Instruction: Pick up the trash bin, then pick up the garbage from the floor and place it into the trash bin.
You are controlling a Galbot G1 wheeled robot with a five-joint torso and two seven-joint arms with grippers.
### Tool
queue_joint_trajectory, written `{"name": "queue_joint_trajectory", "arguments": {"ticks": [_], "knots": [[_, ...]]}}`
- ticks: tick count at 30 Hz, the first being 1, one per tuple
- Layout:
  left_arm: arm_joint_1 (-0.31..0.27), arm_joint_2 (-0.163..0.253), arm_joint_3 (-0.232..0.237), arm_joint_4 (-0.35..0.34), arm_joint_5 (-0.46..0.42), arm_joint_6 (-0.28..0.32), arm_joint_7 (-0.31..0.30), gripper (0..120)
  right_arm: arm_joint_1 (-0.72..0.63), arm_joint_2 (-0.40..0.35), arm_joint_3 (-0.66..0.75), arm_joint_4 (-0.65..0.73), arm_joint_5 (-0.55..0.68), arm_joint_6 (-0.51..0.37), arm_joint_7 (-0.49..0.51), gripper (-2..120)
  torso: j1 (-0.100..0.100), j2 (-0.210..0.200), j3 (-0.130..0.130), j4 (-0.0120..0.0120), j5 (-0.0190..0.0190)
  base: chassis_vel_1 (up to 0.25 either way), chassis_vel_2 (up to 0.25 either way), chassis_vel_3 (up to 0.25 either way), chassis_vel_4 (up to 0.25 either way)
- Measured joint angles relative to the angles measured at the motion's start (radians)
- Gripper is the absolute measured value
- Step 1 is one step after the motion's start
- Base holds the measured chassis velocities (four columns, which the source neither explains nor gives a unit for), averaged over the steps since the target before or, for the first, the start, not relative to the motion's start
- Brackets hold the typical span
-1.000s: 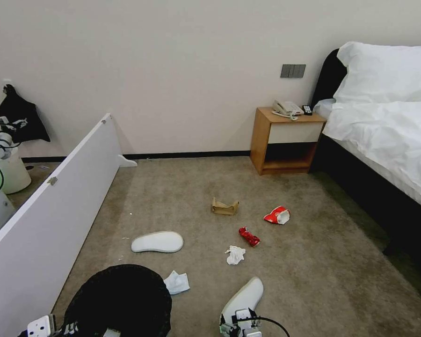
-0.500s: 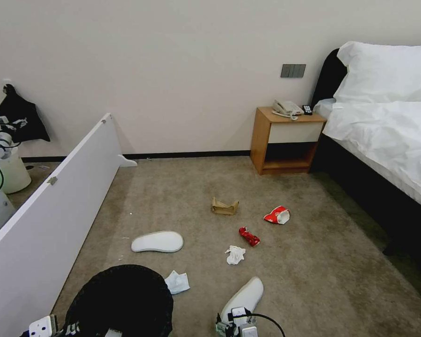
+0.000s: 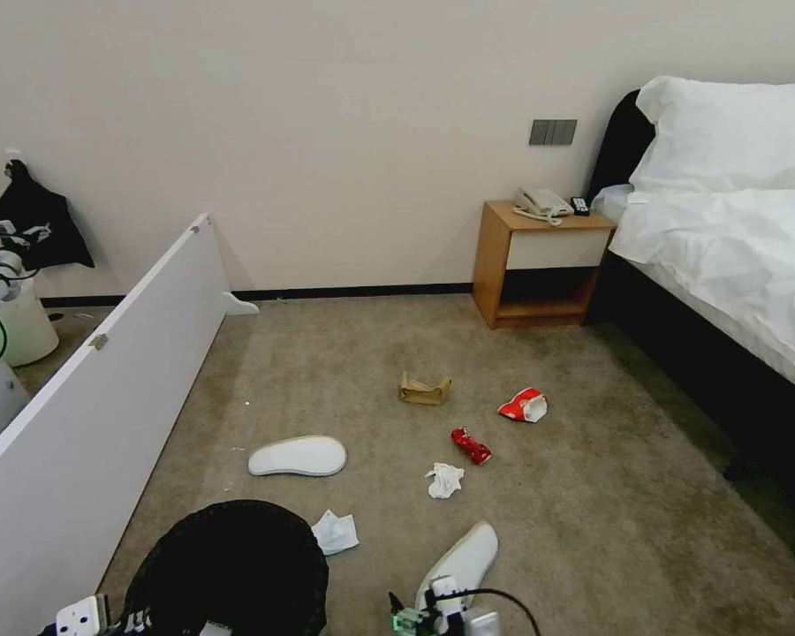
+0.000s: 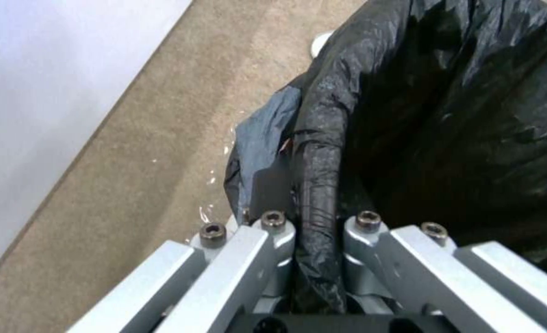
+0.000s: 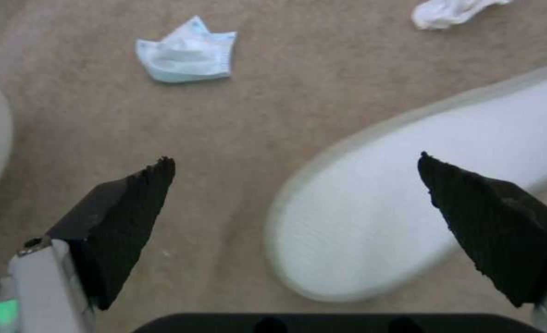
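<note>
The trash bin (image 3: 230,565), lined with a black bag, stands at the lower left of the head view. My left gripper (image 4: 317,222) is shut on its bag-covered rim (image 4: 320,152). My right gripper (image 5: 294,159) hangs open above the carpet, its fingers (image 5: 132,208) straddling the toe of the near white slipper (image 5: 397,194). In the head view the right gripper (image 3: 437,618) sits at the bottom edge beside that slipper (image 3: 464,556). Farther out lie a second slipper (image 3: 298,456), a pale blue face mask, a crumpled tissue (image 3: 444,480), a crushed red can (image 3: 471,445), a red-and-white cup (image 3: 524,405) and brown cardboard (image 3: 425,389).
A long white board (image 3: 106,371) runs along the left. A wooden nightstand (image 3: 539,265) and a bed (image 3: 733,256) stand at the back right. A white bucket with a green glow (image 3: 13,327) sits far left. Open carpet lies between the litter and the bed.
My right gripper has shifted a little left and higher beside the near slipper. The bin, the left gripper and the litter have stayed put.
</note>
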Motion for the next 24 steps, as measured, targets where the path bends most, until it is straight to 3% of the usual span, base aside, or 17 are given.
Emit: {"name": "queue_joint_trajectory", "arguments": {"ticks": [10,18,24], "knots": [[0.001,-0.008,0.011,-0.002,0.010,0.000,0.000,4,-0.004,-0.026,-0.002,0.017,0.047,-0.038,0.061,100,0.000,0.000,0.000,0.0002,-0.0001,0.000,0.000,0.000,0.000],[-0.011,0.031,0.026,-0.007,-0.019,0.020,-0.015,4,-0.005,-0.026,0.027,0.028,0.079,-0.040,0.070,100,0.000,0.000,0.000,0.0001,-0.0003,0.000,0.000,0.000,0.000],[-0.020,0.028,0.042,-0.010,-0.009,0.027,-0.017,4,-0.010,-0.029,0.055,0.033,0.076,-0.038,0.066,100,0.000,0.000,0.000,0.0001,-0.0004,0.000,0.000,0.000,0.000]]}}
